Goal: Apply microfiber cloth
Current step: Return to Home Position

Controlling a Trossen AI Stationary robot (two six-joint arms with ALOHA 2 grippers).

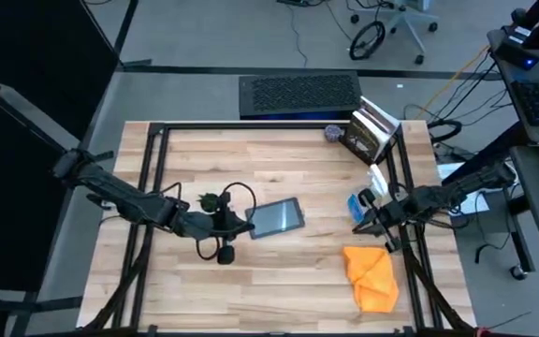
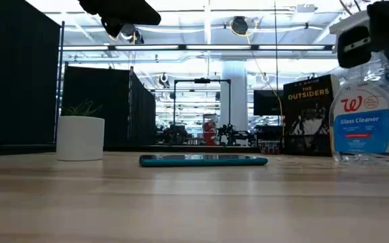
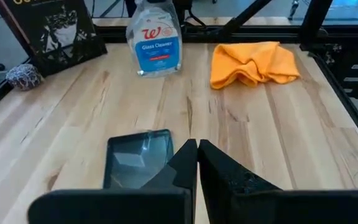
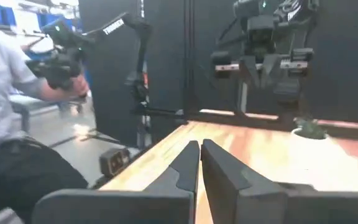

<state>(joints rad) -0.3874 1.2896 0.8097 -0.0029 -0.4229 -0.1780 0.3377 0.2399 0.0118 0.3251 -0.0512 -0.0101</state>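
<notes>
The left gripper [image 3: 196, 148] hangs empty, fingers pressed together, just short of the flat, dark glass tablet [image 3: 138, 158]. Ahead of it the pale planked wood counter [image 3: 278, 143] lies open. The soft, crumpled orange cloth [image 1: 372, 276] lies near the right gripper [image 1: 363, 222], likewise closed and empty, by the counter's black-railed edge.

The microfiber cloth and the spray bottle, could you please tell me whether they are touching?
Apart. The left wrist view shows bare table between the microfiber cloth and the spray bottle.
</notes>
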